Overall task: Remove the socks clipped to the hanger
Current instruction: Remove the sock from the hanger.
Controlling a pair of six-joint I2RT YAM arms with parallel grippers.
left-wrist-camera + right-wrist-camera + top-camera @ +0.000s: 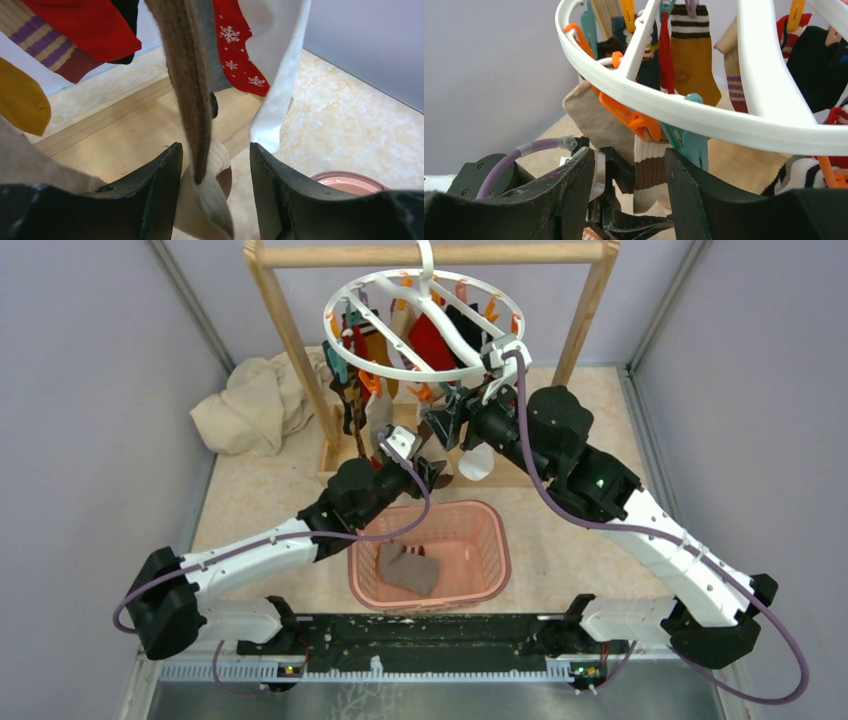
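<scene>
**Worktop** (570,540): pale beige with a marbled pattern, closed in by plain lilac-grey walls (80,390) at left, rear and right

**Rear left:** a crumpled cream cloth (255,405) lies beside the left post of a wooden frame (330,255)

**Centre rear:** the hanger (734,122) is a white ring with inner spokes and a top hook. It hangs from the frame's top rail, above the worktop. Orange and teal clips (631,117) fringe its rim

**Socks** (432,340): a mixed crowd hanging from the clips under the ring. Seen from the left wrist, left to right:
- mustard sock (22,100)
- tan sock with purple stripes (42,42)
- plain red sock (87,25)
- ribbed tan sock (192,100)
- red sock with white snowflakes (235,55)
- white sock (275,75)

**Near centre:** a pink slotted basket (497,550) stands on the worktop between the two arms, with one grey sock (408,568) lying in it

**Left claw** (216,150): below the left part of the ring, jaws partly open. The ribbed tan sock dangles into the gap with its tip between the fingers. It is not pinched, and nothing is gripped

**Right claw** (630,155): raised under the rim of the ring on the right side, jaws partly open and holding nothing. A cream sock with brown bands (649,170) hangs just beyond the gap. A teal clip sits above the right-hand finger
</scene>
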